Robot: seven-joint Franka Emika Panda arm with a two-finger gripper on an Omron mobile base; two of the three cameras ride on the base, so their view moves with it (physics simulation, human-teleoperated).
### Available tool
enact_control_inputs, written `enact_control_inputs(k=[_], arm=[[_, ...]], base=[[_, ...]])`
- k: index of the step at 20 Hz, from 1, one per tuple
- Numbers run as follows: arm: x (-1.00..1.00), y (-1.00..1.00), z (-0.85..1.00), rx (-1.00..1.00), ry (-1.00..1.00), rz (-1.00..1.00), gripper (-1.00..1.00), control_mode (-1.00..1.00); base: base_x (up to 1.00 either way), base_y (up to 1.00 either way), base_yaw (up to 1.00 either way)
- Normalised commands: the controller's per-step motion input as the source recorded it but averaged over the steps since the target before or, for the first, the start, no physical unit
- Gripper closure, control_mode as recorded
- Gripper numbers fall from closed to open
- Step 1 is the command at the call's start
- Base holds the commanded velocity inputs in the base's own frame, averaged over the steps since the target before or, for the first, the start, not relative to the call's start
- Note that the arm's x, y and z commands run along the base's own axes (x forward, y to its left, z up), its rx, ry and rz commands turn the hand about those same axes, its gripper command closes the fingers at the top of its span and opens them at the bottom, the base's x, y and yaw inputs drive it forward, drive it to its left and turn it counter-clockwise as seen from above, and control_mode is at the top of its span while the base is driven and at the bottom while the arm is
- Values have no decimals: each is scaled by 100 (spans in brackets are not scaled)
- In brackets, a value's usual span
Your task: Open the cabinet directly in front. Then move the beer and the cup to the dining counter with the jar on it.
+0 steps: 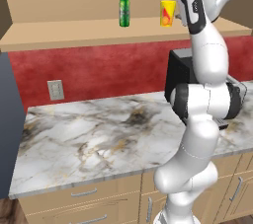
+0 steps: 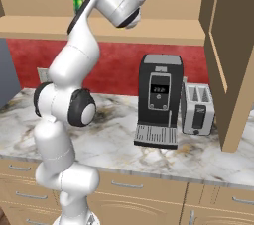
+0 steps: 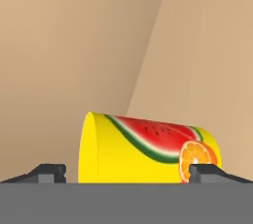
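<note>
Reaching up into the cabinet (image 1: 74, 30), your hand (image 3: 127, 171) is standing with fingers apart short of the cup (image 3: 148, 149), not clamped on it; the cup is sitting on the shelf just right of the beer (image 1: 124, 6); the door (image 2: 223, 60) is hanging open above the bench (image 1: 99, 134).

Coffee machine (image 2: 159, 101) just beside toaster (image 2: 198, 108) on worktop (image 1: 99, 139)

Even soft light, faint shadows, slight blur
</note>
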Motion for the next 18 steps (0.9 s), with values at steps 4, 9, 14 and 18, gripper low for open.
enact_control_inputs(k=[4,9,14,18], arm=[[11,0,0,0,5,0,-100,-100],[13,0,0,0,1,0,-100,-100],[14,0,0,0,2,0,-100,-100],[4,0,0,0,5,0,-100,-100]], base=[[0,0,0],[0,0,0],[0,0,0],[0,0,0]])
